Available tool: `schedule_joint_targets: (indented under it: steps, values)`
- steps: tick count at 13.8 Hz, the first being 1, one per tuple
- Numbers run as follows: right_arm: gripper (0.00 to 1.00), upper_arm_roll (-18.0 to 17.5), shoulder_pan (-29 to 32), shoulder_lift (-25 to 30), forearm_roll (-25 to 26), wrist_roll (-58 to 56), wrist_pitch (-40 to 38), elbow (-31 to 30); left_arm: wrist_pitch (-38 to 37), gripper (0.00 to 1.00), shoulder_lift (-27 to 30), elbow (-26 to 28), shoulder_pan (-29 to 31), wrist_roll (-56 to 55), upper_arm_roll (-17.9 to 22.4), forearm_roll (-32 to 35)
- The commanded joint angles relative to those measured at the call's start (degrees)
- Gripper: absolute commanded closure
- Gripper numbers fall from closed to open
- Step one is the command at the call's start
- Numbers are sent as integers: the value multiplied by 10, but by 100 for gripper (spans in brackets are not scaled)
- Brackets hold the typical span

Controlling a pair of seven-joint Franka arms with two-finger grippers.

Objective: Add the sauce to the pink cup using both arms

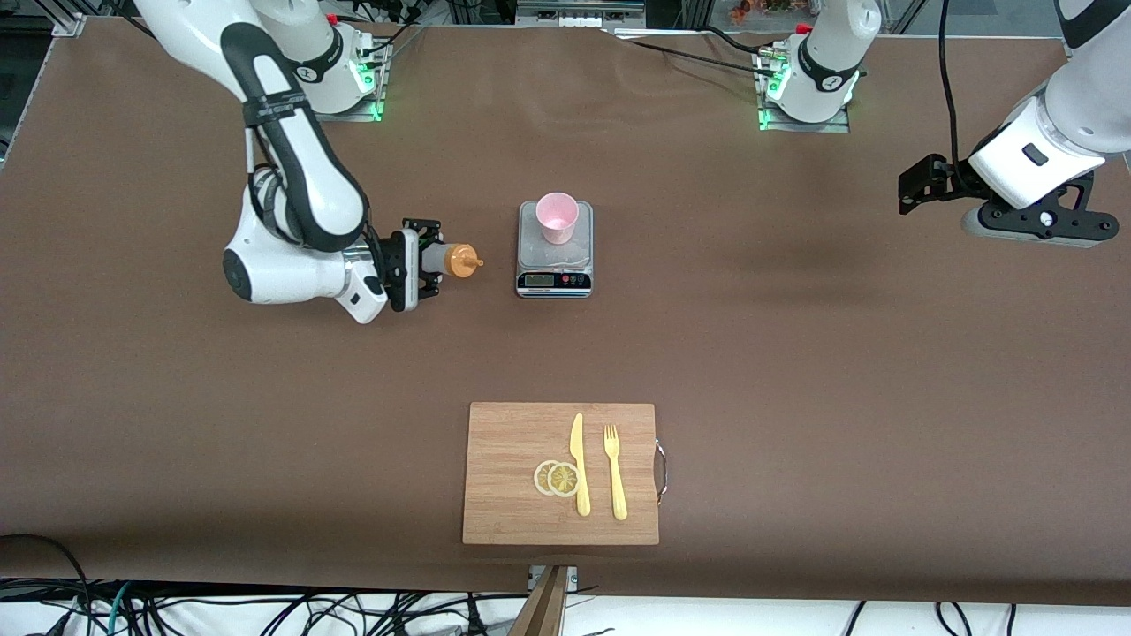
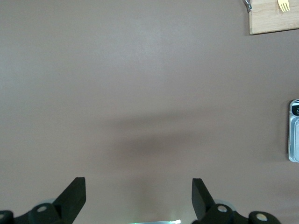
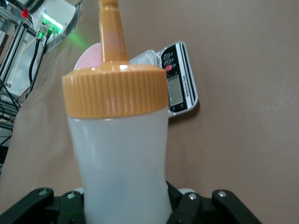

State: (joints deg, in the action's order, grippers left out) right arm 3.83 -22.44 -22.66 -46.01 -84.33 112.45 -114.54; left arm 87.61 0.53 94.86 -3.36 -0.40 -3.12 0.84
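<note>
The sauce bottle (image 1: 444, 261), whitish with an orange nozzle cap, is tilted nozzle-up in the air, and my right gripper (image 1: 422, 262) is shut on its body. Its nozzle points toward the pink cup (image 1: 557, 216), which stands upright on a small scale (image 1: 554, 265) mid-table. In the right wrist view the bottle (image 3: 119, 149) fills the middle, held by the right gripper (image 3: 126, 207), with the cup's rim (image 3: 89, 58) showing past the cap. My left gripper (image 1: 923, 183) waits open over bare table at the left arm's end, and the left wrist view shows nothing in that gripper (image 2: 138, 186).
A wooden cutting board (image 1: 562, 473) lies nearer the front camera than the scale. On it are a yellow knife (image 1: 580, 464), a yellow fork (image 1: 614, 473) and two lemon slices (image 1: 557, 478). The scale's edge (image 2: 294, 135) and the board's corner (image 2: 273, 18) show in the left wrist view.
</note>
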Motion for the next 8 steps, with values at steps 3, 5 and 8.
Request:
schedule_joint_targets:
  steps: [3,5,8]
  values:
    - [100,2,-53,40,74,115,8,-17,-9,0,9,0,0,1,0,-3]
    - [100,2,-76,43,75,143,8,-10,-11,0,9,-1,0,1,0,-3]
    - [100,1,-96,43,112,189,8,4,-11,0,9,0,0,1,0,-3]
